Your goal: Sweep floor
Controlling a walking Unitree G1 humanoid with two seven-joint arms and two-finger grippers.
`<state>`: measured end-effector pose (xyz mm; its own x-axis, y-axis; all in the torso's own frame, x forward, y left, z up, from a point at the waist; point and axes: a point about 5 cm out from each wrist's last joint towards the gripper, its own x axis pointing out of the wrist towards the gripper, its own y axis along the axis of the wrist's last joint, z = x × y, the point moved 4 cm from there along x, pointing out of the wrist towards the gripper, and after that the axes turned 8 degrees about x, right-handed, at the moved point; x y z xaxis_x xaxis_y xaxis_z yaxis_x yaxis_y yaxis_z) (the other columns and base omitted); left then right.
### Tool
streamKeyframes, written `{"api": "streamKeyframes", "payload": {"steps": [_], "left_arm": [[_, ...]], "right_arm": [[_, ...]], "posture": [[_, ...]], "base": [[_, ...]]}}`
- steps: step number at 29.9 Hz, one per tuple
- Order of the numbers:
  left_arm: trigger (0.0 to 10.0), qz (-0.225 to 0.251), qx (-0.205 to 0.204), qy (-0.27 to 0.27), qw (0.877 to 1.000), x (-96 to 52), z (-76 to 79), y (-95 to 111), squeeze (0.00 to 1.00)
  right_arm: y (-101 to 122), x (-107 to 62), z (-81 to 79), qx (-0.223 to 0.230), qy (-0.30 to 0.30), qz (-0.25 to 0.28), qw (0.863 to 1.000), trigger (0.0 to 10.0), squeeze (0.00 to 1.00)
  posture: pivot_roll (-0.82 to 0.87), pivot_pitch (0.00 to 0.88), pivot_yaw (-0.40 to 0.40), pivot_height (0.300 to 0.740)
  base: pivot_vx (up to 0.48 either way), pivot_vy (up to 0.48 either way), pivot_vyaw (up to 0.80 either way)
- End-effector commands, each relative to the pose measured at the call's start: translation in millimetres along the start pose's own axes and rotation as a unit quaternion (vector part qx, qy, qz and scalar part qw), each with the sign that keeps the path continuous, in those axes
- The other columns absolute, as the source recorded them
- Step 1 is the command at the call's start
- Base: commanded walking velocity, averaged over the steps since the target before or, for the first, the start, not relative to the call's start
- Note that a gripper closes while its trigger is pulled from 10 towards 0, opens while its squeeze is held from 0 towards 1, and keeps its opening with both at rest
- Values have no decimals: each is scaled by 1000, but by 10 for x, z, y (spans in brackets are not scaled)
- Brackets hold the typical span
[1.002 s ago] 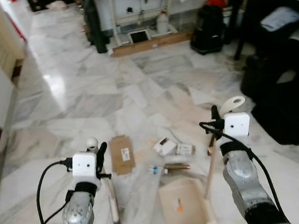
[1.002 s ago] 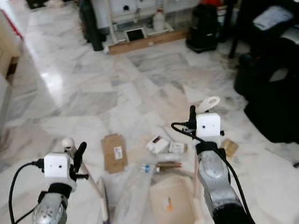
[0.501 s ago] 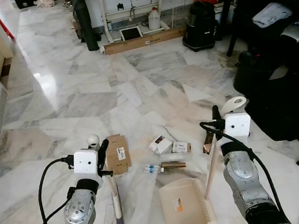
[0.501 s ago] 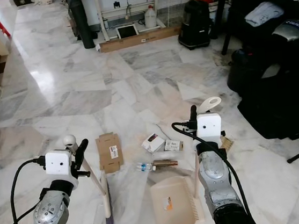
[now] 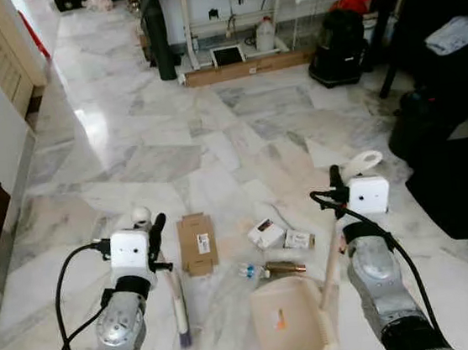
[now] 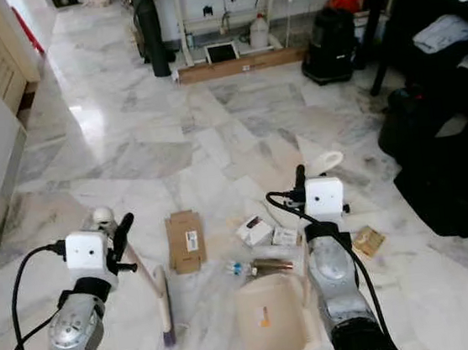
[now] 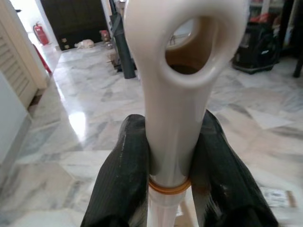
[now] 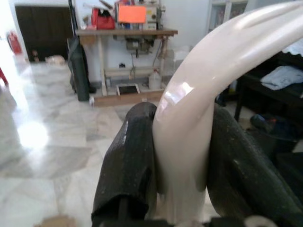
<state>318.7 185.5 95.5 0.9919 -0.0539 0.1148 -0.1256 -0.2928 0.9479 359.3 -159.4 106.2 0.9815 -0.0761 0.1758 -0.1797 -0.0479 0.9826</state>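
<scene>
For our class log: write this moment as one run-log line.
left gripper: shut on broom | right gripper: shut on dustpan | litter: unswept

The two eye views look forward and down from head height onto the marble floor (image 5: 213, 143). Both cover the same area: both arms in the foreground, the litter between them, and the far workbench (image 6: 223, 7). The right eye view is offset sideways.

The left wrist view sits close behind the left hand (image 7: 170, 156), facing along its fingers past a cream handle (image 7: 175, 85) toward the floor beyond.

The right wrist view sits equally close behind the right hand (image 8: 182, 165), facing the same workbench (image 8: 128, 33).
</scene>
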Motion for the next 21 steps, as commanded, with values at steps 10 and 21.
{"api": "streamKeyframes", "payload": {"steps": [10,21], "left_arm": [[10000,31,-7,-4,999,56,31,142,0],[10000,46,-10,-3,999,81,18,221,0]], "right_arm": [[15,-3,116,5,-15,4,1000,10000,0],[25,-10,109,4,-16,10,1000,10000,0]], "posture": [[78,47,41,740],[78,45,38,740]], "base": [[353,0,-335],[348,0,-73]]}}
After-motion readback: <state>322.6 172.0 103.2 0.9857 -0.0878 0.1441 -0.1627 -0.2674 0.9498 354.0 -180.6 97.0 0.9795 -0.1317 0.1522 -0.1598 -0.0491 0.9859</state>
